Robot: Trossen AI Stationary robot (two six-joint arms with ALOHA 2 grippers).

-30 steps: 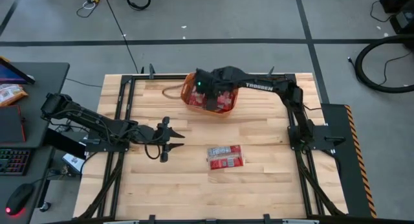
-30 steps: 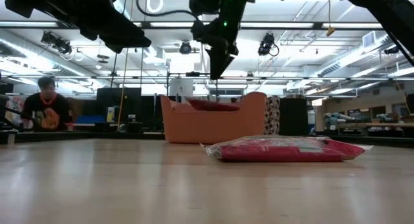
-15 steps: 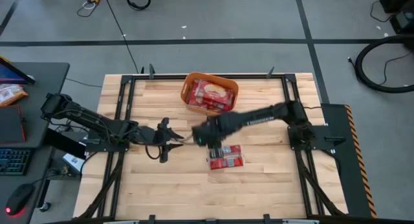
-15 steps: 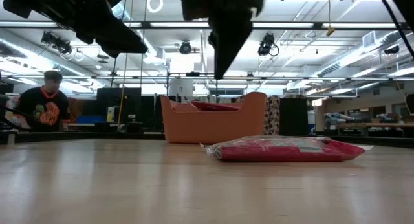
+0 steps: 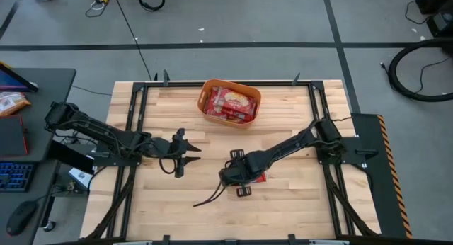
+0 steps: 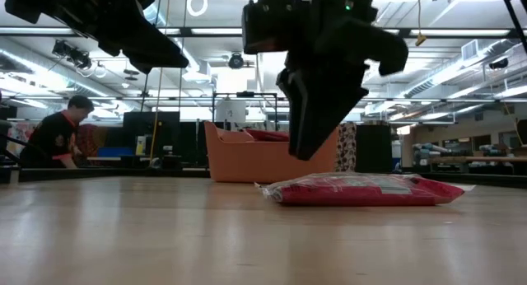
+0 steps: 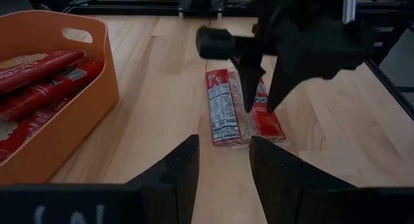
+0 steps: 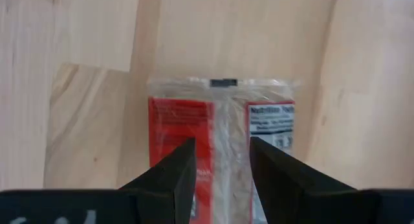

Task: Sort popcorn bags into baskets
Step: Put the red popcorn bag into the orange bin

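One red popcorn bag (image 8: pixel 220 130) lies flat on the wooden table, near its middle; it also shows in the low view (image 6: pixel 362 189) and the left wrist view (image 7: pixel 234 109). My right gripper (image 8: pixel 222 147) hangs just above this bag, open, fingers pointing down with one finger on each side of the bag's middle, not touching it (image 6: pixel 317 128). The orange basket (image 5: pixel 207 96) stands toward the far edge and holds several red bags (image 5: pixel 230 103). My left gripper (image 5: pixel 180 154) waits open over the table's left half, level with the bag.
Black frame rails (image 5: pixel 134 124) run along the table's sides. Bare wood lies between the basket (image 7: pixel 97 88) and the loose bag, and along the near edge. A person (image 6: pixel 58 137) stands far behind the table. A desk with a keyboard (image 5: pixel 14 175) is left of the table.
My right gripper has swung from over the basket toward the near edge and come down over the loose bag on the table. The basket and the bag have stayed where they were. The left arm has kept still.
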